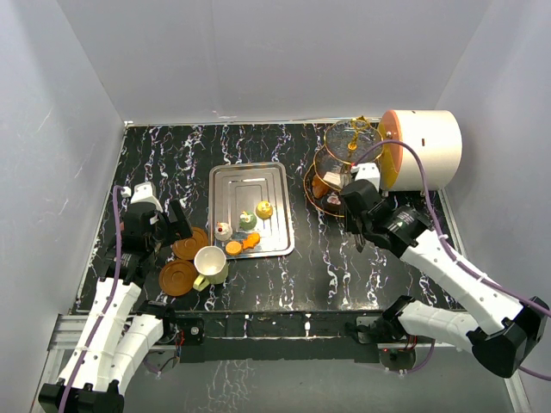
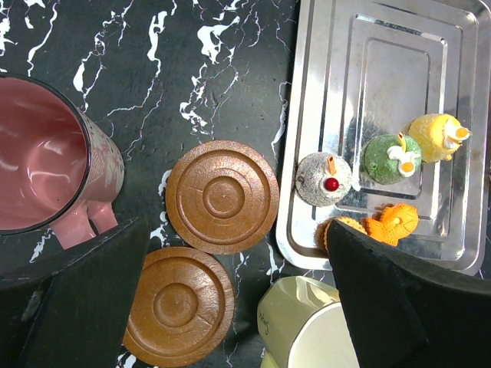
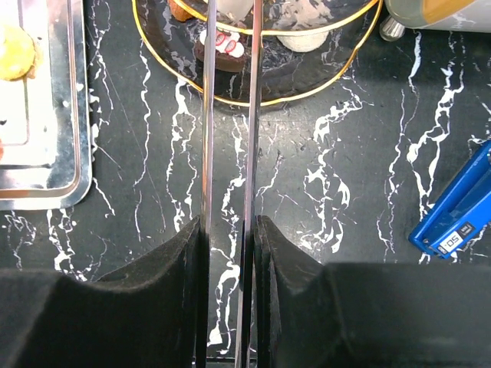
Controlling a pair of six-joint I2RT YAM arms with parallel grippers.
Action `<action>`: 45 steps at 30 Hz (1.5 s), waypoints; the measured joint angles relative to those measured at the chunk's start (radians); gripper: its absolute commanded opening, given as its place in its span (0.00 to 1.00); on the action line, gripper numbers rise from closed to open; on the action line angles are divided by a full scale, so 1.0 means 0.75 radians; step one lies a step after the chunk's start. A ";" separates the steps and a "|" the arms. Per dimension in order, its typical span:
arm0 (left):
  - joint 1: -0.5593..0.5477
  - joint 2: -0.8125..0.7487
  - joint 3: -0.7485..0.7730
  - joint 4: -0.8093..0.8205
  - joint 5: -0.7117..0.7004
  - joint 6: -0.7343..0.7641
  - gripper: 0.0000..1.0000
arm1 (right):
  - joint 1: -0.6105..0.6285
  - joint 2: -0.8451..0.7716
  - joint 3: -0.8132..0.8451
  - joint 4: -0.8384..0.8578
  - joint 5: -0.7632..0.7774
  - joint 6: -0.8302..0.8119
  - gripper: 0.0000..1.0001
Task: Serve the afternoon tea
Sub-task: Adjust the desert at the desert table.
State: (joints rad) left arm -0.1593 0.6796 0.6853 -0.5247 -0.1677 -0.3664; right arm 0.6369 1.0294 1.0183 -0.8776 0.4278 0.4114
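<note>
The counter (image 1: 172, 163) was marbled black. The stand (image 1: 343, 151) was seen just ahead of the right hand (image 3: 228, 222), which was pressed together on thin metal tongs (image 3: 207, 115). A brown cake (image 3: 224, 46) on the lowest tier showed between their blades. The tray (image 2: 383, 77) lay ahead and right of the left hand (image 2: 236, 230), whose fingers were spread. A pink cup (image 2: 46, 165) stood outside its left finger and a cream cup (image 2: 307, 330) by its right. Two touching saucers (image 2: 222, 195) lay between them. Five treats (image 2: 324, 179) were left on the tray.

Glossy marbled surface (image 1: 172, 163), polished steel tray (image 2: 399, 84) and metal tongs (image 3: 207, 138), matt brown saucers (image 2: 222, 196), glazed pink cup (image 2: 38, 165), glass stand (image 1: 344, 142).
</note>
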 measured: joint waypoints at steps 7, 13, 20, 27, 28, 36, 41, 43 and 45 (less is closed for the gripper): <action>0.000 -0.001 0.000 0.001 0.005 0.000 0.99 | 0.169 0.036 0.027 -0.093 0.261 0.076 0.22; 0.000 -0.001 0.000 0.001 0.006 0.000 0.99 | 0.189 0.053 0.027 -0.111 0.423 0.097 0.22; 0.000 -0.001 0.000 0.000 0.006 -0.001 0.99 | 0.208 0.100 0.023 -0.068 0.511 0.082 0.22; 0.000 -0.001 0.000 0.001 0.006 -0.001 0.99 | 0.279 0.168 0.015 -0.043 0.536 0.081 0.28; 0.000 -0.001 0.000 0.001 0.005 -0.001 0.99 | 0.288 0.168 0.015 -0.045 0.531 0.081 0.30; 0.000 -0.001 0.000 0.001 0.006 0.000 0.99 | 0.297 0.066 0.016 -0.054 0.432 0.062 0.35; 0.000 -0.001 0.000 0.001 0.006 0.000 0.99 | 0.297 0.019 0.019 -0.083 0.370 0.050 0.36; 0.000 -0.001 0.000 0.001 0.008 0.000 0.99 | 0.297 0.015 0.024 -0.095 0.351 0.053 0.36; 0.000 -0.002 0.000 0.001 0.010 0.000 0.99 | 0.297 0.010 0.042 -0.108 0.327 0.057 0.36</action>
State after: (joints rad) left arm -0.1593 0.6785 0.6853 -0.5243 -0.1604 -0.3664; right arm 0.8593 1.0367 1.0500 -0.9585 0.6731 0.4545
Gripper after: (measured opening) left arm 0.986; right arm 0.360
